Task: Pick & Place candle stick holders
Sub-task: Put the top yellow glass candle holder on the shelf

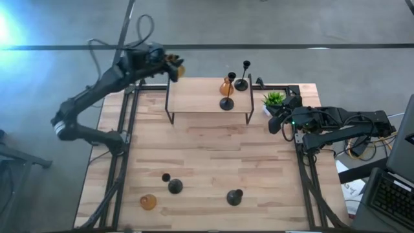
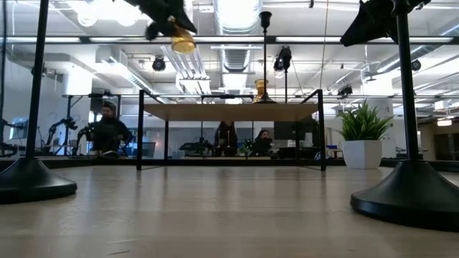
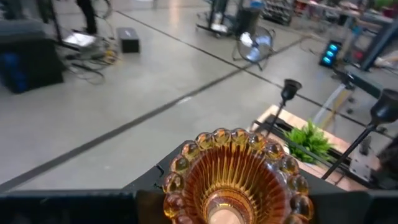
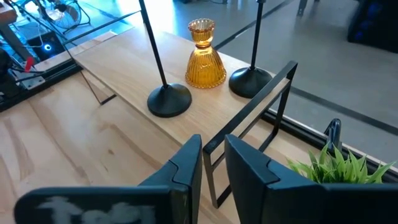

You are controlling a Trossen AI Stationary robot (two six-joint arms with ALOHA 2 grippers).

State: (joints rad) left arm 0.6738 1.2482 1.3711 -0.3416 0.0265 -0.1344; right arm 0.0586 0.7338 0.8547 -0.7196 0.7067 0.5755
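Amber glass sits clamped in my left gripper (image 1: 173, 66): a ribbed amber holder (image 3: 235, 179), its beaded rim facing the wrist camera, held in the air above the far left corner of the shelf (image 1: 194, 97). On the shelf's right end stand a second amber holder (image 4: 206, 55) and two black holders (image 4: 169, 99), the amber one between their round bases. My right gripper (image 4: 213, 163) waits above the table's right side, just by the potted plant (image 1: 274, 99), its fingers a narrow gap apart with nothing between them. On the near part of the table (image 1: 213, 155) stand a third amber holder (image 1: 148, 202) at the left and two more black holders (image 1: 174, 186), one beside it and one (image 1: 234, 197) farther right. People (image 2: 107, 129) sit in the room beyond.
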